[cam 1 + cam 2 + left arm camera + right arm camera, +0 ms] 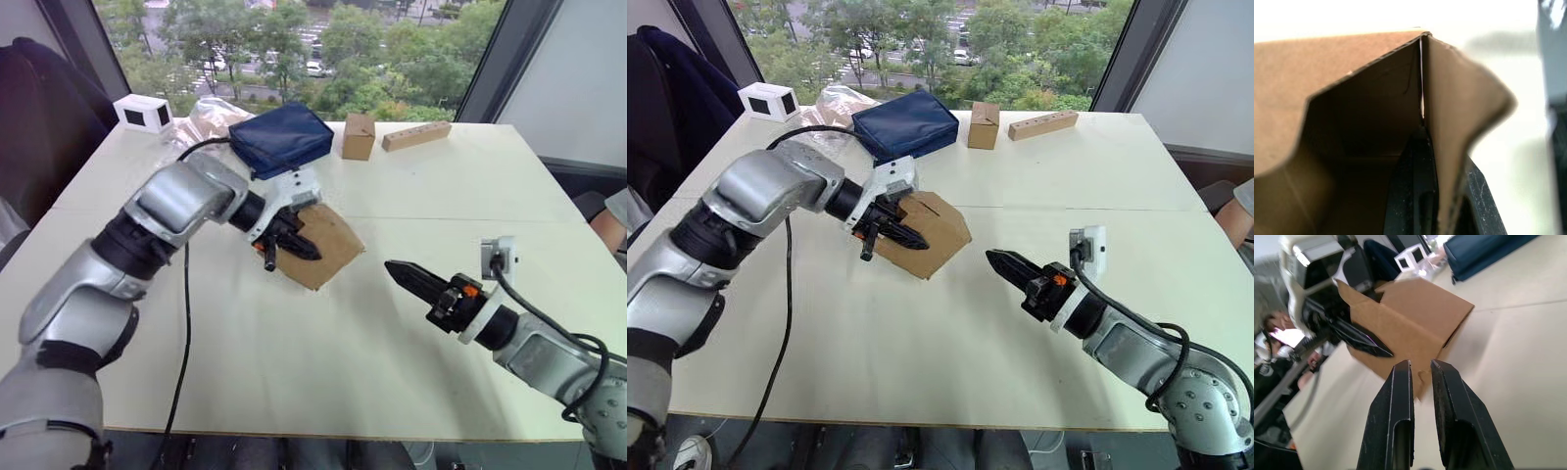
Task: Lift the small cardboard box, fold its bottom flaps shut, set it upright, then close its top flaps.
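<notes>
The small cardboard box (328,245) is plain brown and is held tilted above the white table (294,372), left of centre. Its open end faces my left arm. My left gripper (904,236) is shut on one wall of the small cardboard box (1352,98): the left wrist view has one black finger (1413,196) inside the box and the other outside the wall. My right gripper (400,273) hovers low over the table to the right of the box, pointing at it, a short gap away. Its fingers (1398,396) are close together with nothing between them.
At the back of the table lie a dark blue pouch (281,137), a taller brown carton (358,135), a wooden block with holes (416,135), a white box with a black window (143,113) and a crumpled clear bag (211,117). A person (1276,340) is beyond the table's left side.
</notes>
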Robot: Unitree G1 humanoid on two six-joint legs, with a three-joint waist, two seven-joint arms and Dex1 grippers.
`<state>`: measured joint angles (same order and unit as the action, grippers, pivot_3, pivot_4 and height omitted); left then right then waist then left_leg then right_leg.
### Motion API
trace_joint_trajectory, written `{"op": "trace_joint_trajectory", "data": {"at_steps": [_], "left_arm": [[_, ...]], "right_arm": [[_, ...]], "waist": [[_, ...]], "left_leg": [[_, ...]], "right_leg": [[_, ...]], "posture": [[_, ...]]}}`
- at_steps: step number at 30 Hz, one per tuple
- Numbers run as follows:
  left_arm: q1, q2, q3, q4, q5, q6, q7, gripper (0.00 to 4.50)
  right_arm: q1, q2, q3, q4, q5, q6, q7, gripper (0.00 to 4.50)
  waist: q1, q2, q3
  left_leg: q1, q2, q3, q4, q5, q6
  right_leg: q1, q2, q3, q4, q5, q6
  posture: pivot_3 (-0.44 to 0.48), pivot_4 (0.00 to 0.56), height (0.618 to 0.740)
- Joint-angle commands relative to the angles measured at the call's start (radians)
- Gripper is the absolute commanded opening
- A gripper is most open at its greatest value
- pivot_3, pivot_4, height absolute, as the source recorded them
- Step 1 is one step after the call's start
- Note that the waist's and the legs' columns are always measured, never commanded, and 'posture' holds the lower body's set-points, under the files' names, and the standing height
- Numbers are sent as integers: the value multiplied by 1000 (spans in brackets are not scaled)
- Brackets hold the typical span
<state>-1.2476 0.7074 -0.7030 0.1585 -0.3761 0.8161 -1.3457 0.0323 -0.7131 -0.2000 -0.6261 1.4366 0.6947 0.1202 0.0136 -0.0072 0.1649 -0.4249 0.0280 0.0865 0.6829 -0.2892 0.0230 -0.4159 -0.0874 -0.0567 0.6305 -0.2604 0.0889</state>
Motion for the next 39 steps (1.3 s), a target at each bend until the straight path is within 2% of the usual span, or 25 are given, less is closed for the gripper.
{"op": "trace_joint_trajectory", "data": {"at_steps": [1,7,12,16,17,18,19,20,24,28,31,36,39], "left_arm": [[-56,-19,-101,51,191,-259,-148,0],[-63,-115,-116,176,350,-480,-206,0],[-51,-169,-108,224,422,-549,-243,0],[-43,-195,-98,200,433,-487,-268,0],[-45,-197,-98,189,429,-464,-269,519],[-58,-197,-98,169,404,-416,-269,627],[-70,-196,-93,149,380,-379,-269,1056],[-84,-195,-86,131,355,-344,-269,1199],[-173,-184,-36,87,236,-155,-269,2889],[-228,-155,12,96,168,-46,-269,4417],[-229,-106,62,108,140,-12,-269,4417],[-148,-50,160,124,135,-54,-259,4417],[-91,-46,260,158,108,-54,-219,3788]], "right_arm": [[27,-93,14,-93,-173,20,91,621],[61,-265,47,-151,-500,-6,217,621],[50,-285,-11,-171,-538,-1,270,621],[41,-262,-3,-178,-549,13,286,621],[40,-258,0,-179,-553,15,288,594],[39,-254,5,-178,-560,16,292,594],[39,-250,8,-177,-566,17,295,594],[39,-247,9,-175,-570,18,299,594],[32,-236,6,-168,-578,26,317,594],[22,-230,5,-162,-582,34,328,594],[8,-223,7,-150,-588,38,339,594],[-41,-191,19,-110,-618,30,345,594],[-90,-155,43,-70,-640,31,337,594]], "waist": [[1,0,0],[3,-2,1],[2,-3,2],[1,-3,2],[2,-3,2],[2,-3,2],[1,-3,2],[1,-3,2],[1,-4,2],[-1,-3,2],[-4,-3,2],[-1,-3,2],[1,-3,2]], "left_leg": [[-1,0,0,0,0,0],[-4,-1,1,1,0,0],[-4,0,0,2,0,0],[-3,0,0,2,0,0],[-3,0,0,2,0,0],[-3,0,0,2,0,0],[-3,0,0,2,0,0],[-3,0,0,2,0,0],[-4,0,-1,2,0,0],[-3,0,-1,2,0,0],[-2,0,-1,2,0,0],[-2,2,-1,2,1,-1],[-2,2,-2,2,2,-3]], "right_leg": [[-1,0,0,0,0,0],[-4,0,0,0,0,0],[-4,0,0,1,2,4],[-3,0,0,1,2,4],[-3,0,0,1,2,4],[-3,0,0,1,2,4],[-3,0,0,1,2,4],[-3,0,0,1,2,4],[-4,0,0,2,2,5],[-3,1,0,2,2,6],[-4,2,0,4,2,6],[-4,4,1,5,2,5],[-4,4,1,5,2,5]], "posture": [[0,150,740],[0,150,740],[0,150,740],[0,150,740],[0,150,740],[0,150,740],[0,150,740],[0,150,740],[0,150,740],[0,150,740],[0,150,740],[0,150,740],[0,150,740]]}}
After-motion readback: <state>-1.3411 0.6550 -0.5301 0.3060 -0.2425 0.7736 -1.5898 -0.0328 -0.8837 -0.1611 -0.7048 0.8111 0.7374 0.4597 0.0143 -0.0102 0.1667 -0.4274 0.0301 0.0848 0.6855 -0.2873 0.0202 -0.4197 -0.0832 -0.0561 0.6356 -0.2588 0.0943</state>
